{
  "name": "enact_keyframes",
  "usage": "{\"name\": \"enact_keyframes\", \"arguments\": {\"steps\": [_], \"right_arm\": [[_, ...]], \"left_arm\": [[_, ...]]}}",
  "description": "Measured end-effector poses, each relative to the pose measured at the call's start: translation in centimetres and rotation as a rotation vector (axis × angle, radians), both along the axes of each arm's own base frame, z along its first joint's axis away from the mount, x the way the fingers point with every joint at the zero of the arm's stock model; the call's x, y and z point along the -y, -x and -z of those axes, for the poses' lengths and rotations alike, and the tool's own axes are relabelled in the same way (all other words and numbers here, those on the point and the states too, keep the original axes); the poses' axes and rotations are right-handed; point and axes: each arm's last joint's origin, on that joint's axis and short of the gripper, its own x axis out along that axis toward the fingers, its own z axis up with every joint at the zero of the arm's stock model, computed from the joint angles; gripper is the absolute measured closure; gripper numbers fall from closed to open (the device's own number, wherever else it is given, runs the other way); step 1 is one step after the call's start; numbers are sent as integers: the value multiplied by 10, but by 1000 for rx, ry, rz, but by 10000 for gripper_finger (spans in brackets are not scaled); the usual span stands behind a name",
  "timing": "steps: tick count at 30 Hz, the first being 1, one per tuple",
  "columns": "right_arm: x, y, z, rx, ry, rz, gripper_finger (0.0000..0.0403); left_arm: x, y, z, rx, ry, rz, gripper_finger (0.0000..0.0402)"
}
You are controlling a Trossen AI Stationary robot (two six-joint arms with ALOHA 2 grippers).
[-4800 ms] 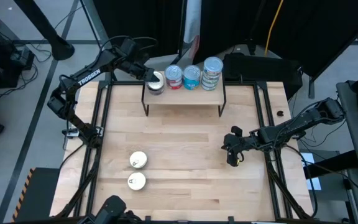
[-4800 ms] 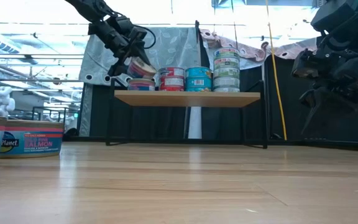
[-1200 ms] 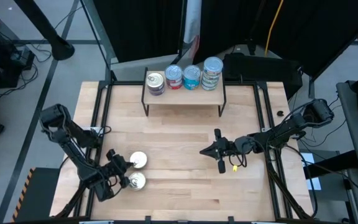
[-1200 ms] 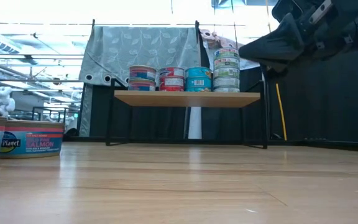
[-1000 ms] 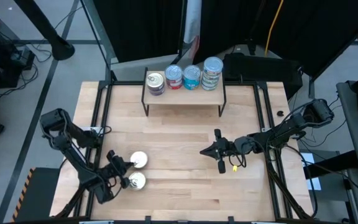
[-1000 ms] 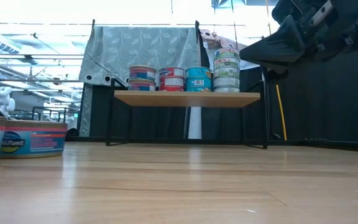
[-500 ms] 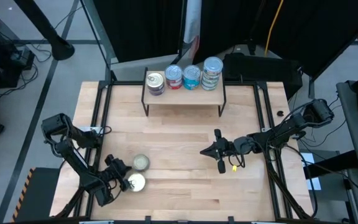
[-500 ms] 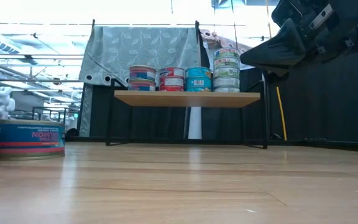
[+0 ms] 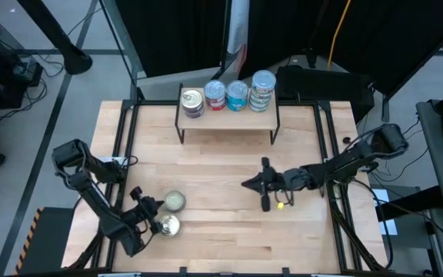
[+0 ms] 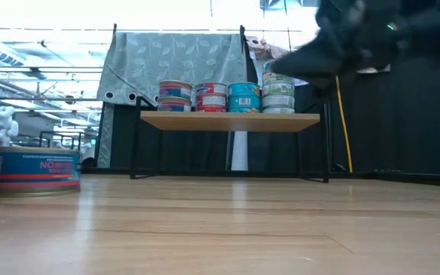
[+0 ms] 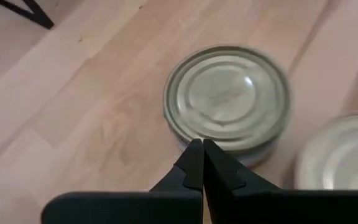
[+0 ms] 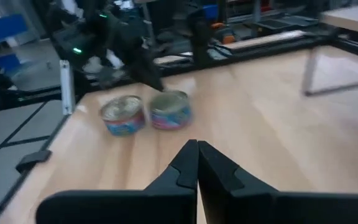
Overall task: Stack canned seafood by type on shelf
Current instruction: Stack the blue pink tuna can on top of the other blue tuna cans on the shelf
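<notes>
Your light wooden table [image 9: 229, 165] sits in a workshop with dark drapes behind it, and the shelf [image 9: 228, 113] stands at its far edge. From above you can count four stacks on the shelf: a cream-lidded stack [image 9: 192, 101] at the left end, then a red-sided stack [image 9: 216, 95], a teal stack [image 9: 238, 95] and the tallest, a green-sided stack [image 9: 262, 88], at the right. Most of the sorting looks done. What is left, as far as you can see, is the two loose tins near the front left corner, the farther tin [image 9: 174, 201] and the nearer tin [image 9: 168, 225], close together. Your left gripper [image 9: 149, 212] is low beside them, its jaws pressed together and holding nothing, its tips just short of the farther tin's rim in the left wrist view [image 11: 227, 98]. Your right gripper [image 9: 258, 185] hangs over mid-table with jaws likewise closed and empty. Only the low view gives you the stack heights and side labels, and it shows the farther tin's blue and red band [image 10: 37, 169]. The overhead view gives mostly lids. The right wrist view also shows both loose tins [image 12: 145, 113] side on, with the left arm just behind them.
</notes>
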Motion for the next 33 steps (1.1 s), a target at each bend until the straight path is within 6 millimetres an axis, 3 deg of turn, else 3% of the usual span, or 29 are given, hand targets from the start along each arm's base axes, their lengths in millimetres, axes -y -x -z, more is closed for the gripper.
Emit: {"name": "enact_keyframes", "arguments": {"steps": [7,14,19,24,33], "right_arm": [[-24,-72,3,-26,109,-27,403],[-27,-138,33,-63,239,-36,403],[-17,-157,64,-126,151,-66,403],[-13,-165,73,-180,81,-104,403],[-15,-186,79,-294,96,-106,403]], "left_arm": [[-19,-25,4,-78,-76,14,401],[-37,-54,4,-104,-148,44,401],[-36,-59,-6,-136,-81,54,401],[-24,-41,-20,-93,32,63,401],[-33,-28,8,-42,101,4,401]]}}
